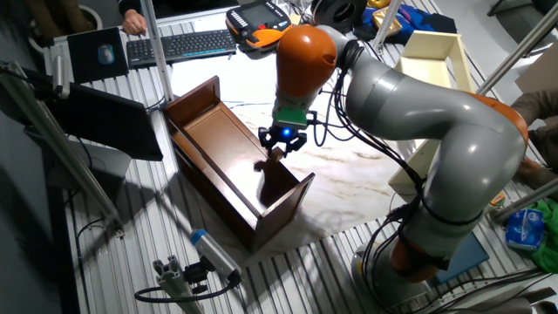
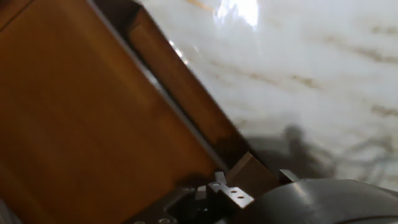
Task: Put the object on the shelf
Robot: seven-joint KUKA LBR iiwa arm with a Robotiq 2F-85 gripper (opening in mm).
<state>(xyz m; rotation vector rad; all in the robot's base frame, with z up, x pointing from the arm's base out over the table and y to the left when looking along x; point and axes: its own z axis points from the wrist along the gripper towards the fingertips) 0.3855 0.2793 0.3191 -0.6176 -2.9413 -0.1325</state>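
The dark brown glossy shelf (image 1: 218,144) lies on the marble table top (image 1: 366,174), open side up, with taller end panels. My gripper (image 1: 282,146) hangs over its right long wall near the front end. A tiny tan-brown cube (image 1: 278,152) sits between the fingertips, and the gripper appears shut on it. In the hand view the cube (image 2: 252,174) shows just beyond a metal fingertip (image 2: 231,194), above the shelf's wall edge. The shelf's floor (image 2: 81,112) fills the left and the marble (image 2: 311,74) the right.
A cream-white box shelf (image 1: 432,52) stands at the back right. A keyboard (image 1: 179,44) and an orange teach pendant (image 1: 257,22) lie at the back. A white-and-blue tool (image 1: 214,257) lies in front of the shelf. Slanted metal poles (image 1: 161,52) frame the table.
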